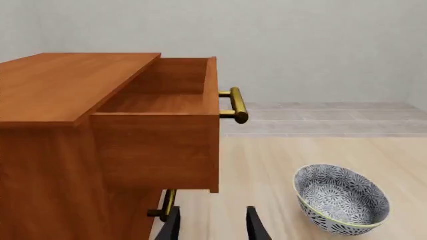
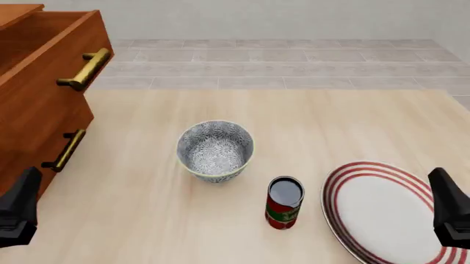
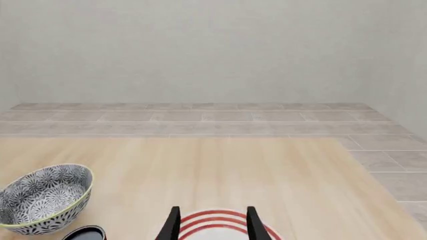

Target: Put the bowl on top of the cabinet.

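At the desk's (image 2: 353, 126) left edge stands the large reddish-brown wooden cabinet (image 2: 29, 110), its top drawer (image 1: 160, 125) pulled out, brass bar handles (image 2: 85, 69) facing right. The left claw (image 1: 212, 225) hangs beside its lower front, fingers apart, gripping nothing. The small deep floral-patterned bowl (image 2: 215, 149) with a pale green rim sits upright near the desk's middle. Just right of it stands a red can (image 2: 283, 202). By the near right corner lies a wide red-striped white plate (image 2: 386, 212), under the empty, parted right claw (image 3: 212, 225).
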Action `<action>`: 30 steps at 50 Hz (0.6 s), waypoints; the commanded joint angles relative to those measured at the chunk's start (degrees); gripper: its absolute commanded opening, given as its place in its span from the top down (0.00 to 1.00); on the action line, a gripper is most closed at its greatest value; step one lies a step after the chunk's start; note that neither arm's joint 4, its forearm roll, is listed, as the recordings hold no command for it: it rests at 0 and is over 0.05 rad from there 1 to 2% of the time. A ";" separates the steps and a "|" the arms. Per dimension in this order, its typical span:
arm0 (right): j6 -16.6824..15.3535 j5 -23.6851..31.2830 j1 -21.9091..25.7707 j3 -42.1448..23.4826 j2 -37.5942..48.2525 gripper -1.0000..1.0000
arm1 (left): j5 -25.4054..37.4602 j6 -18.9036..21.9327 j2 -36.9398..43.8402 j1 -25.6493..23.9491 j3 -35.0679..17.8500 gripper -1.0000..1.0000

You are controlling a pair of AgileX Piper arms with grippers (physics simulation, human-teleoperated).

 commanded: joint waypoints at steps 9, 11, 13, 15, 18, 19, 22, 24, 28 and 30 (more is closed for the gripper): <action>0.02 -0.07 0.00 -0.15 0.24 0.00 | 1.04 0.11 -1.17 -1.33 0.05 0.00; -0.01 -0.06 0.00 -0.15 0.25 0.00 | 1.22 0.41 -1.23 -1.48 0.05 0.00; -0.01 -0.06 -0.01 -0.15 0.26 0.00 | 1.21 0.60 -1.22 -2.14 0.04 0.00; -0.02 -0.06 -0.02 -0.15 0.25 0.00 | 1.32 0.57 -1.03 -2.86 0.00 0.00; 0.00 -0.06 -0.02 -0.15 0.25 0.00 | 1.85 0.61 -1.03 -3.70 -0.25 0.00; 0.00 -0.06 -0.01 -0.15 0.26 0.00 | 2.34 0.43 -1.04 -4.03 -0.52 0.00; -0.01 -0.06 -0.01 -0.15 0.26 0.00 | 3.65 0.00 -0.89 -4.53 -1.97 0.00; -0.01 -0.06 0.00 -0.15 0.26 0.00 | 4.65 -0.03 -1.03 -5.08 -2.85 0.00; -0.01 -0.06 -0.01 -0.15 0.25 0.00 | 5.95 -0.62 -1.04 -5.63 -3.66 0.00; 0.00 -0.06 -0.01 -0.15 0.25 0.00 | 6.47 -0.34 -1.17 -6.10 -4.04 0.00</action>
